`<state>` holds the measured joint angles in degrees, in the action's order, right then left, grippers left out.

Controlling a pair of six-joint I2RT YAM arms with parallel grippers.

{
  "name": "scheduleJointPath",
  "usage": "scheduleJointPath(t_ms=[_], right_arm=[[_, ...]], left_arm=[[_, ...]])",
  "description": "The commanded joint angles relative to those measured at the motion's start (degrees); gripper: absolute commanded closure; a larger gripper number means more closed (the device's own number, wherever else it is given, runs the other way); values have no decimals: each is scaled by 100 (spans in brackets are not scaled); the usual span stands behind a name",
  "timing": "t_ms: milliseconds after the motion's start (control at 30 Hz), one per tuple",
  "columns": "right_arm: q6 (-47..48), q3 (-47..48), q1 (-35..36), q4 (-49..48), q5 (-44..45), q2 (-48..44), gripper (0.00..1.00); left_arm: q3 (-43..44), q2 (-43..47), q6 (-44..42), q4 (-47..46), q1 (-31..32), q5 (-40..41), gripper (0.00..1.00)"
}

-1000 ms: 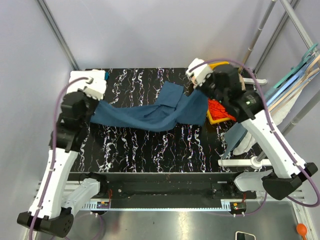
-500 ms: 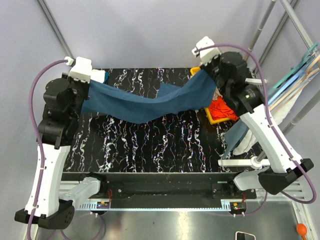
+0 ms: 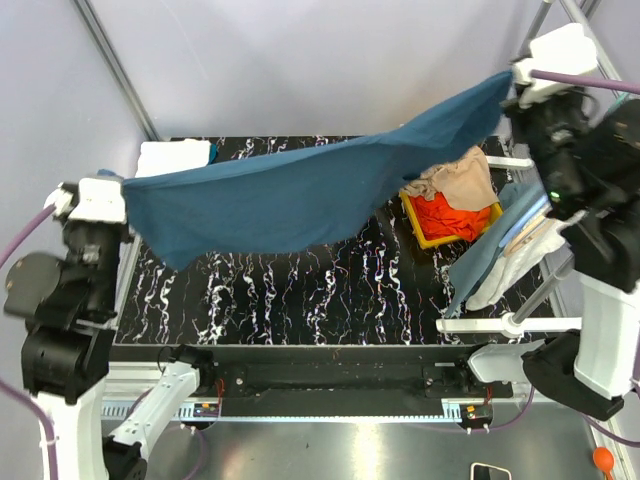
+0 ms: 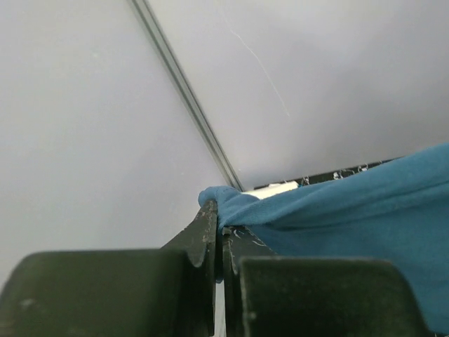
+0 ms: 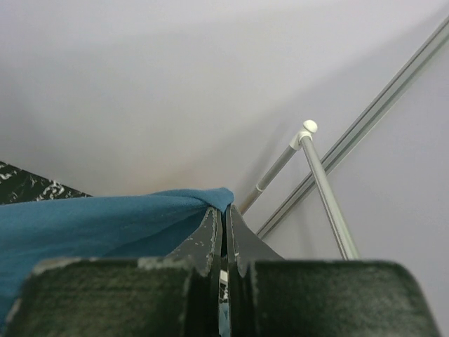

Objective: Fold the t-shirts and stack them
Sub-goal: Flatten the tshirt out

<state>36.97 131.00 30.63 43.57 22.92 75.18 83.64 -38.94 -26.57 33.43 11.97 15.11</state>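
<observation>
Black marbled table, yellow bin at right, perhaps hangers beside it.

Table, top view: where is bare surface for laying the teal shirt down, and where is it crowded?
Bare: the front half of the table, between its left edge and the yellow bin. Crowded: the right side, with hanging clothes; white shirt far-left.

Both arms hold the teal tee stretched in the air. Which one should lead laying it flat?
Left, probably. The left fingers pinch the teal tee by the bare table edge. The right fingers hold their corner high, above the yellow bin of clothes.
</observation>
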Motion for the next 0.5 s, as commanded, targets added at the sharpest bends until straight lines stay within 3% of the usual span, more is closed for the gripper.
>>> scheduleJointPath(t_ms=[0, 233, 333, 467], right_arm=[[-365, 927, -22, 1388, 11, -12, 100], [-103, 1332, -22, 1462, 485, -109, 100], [47, 1113, -22, 1102, 687, -91, 100], [363, 577, -22, 338, 889, 75, 100]], left_arm=[[-67, 298, -191, 58, 7, 246, 100], [-22, 537, -358, 129, 16, 693, 100], [-312, 370, -533, -300, 7, 1088, 100], [-804, -234, -989, -1826, 7, 1617, 100]])
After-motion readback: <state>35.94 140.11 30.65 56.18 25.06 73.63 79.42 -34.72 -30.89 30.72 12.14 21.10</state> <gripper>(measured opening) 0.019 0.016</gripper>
